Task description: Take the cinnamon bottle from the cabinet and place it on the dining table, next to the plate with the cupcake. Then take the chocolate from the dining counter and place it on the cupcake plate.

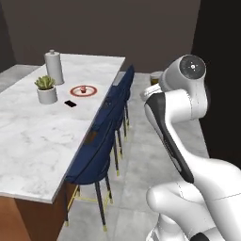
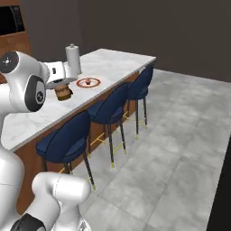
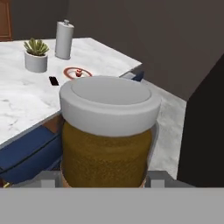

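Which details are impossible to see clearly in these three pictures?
- Hand's fingertips: in the hand view, the brown cinnamon jar with its pale grey cap covers them.
- Hand in the right base view: the white arm partly hides it.
- Jar label: too blurred to read in any view.
- Tiny red-topped cupcake on the red-rimmed plate: too small for detail.
- Flat black chocolate bar: only a dark patch.

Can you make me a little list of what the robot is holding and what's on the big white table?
holding: the tool is shut on the cinnamon bottle, a brown jar with a pale grey cap
where the jar is: up in the air, not yet on the dining table
plate: red rim, on the table
cupcake: tiny, red top, sitting on the plate
chocolate: flat black bar lying on the table close to the plate
potted plant: green, in a grey pot
tall grey bottle: standing behind the plant
stools: navy, along the table's side
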